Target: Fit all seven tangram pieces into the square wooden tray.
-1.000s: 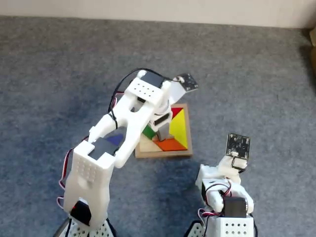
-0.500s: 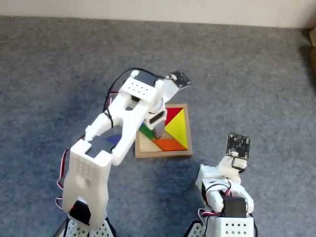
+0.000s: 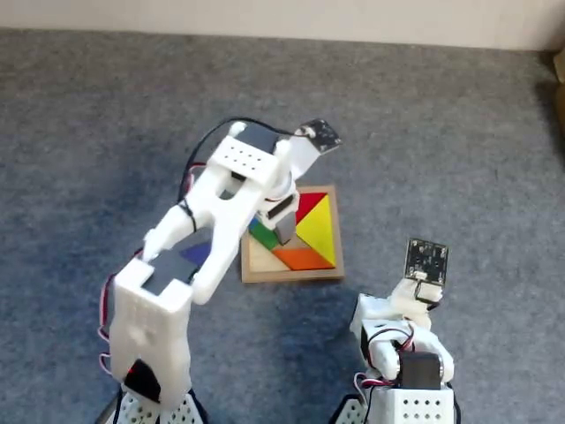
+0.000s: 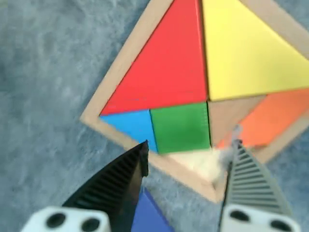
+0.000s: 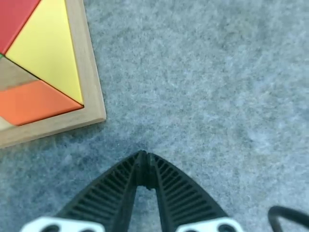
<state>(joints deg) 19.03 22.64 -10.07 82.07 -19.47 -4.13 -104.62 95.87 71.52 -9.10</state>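
1. Wooden and square, the tray (image 3: 291, 276) lies on grey carpet (image 3: 459, 132) in the high view. The left arm stretches over it and the right arm sits folded well apart.
2. Left wrist view: the left gripper (image 4: 190, 144) hangs with jaws wide apart, holding nothing, above a bare-wood gap beside the green square (image 4: 179, 126). A dark blue piece (image 4: 147, 215) lies outside the rim.
3. Right wrist view: the right gripper (image 5: 146, 166), jaws closed on nothing, hovers over carpet near the tray's corner.

Indoor room, shown by grey carpet (image 3: 441, 132) and pale wall (image 3: 353, 18).
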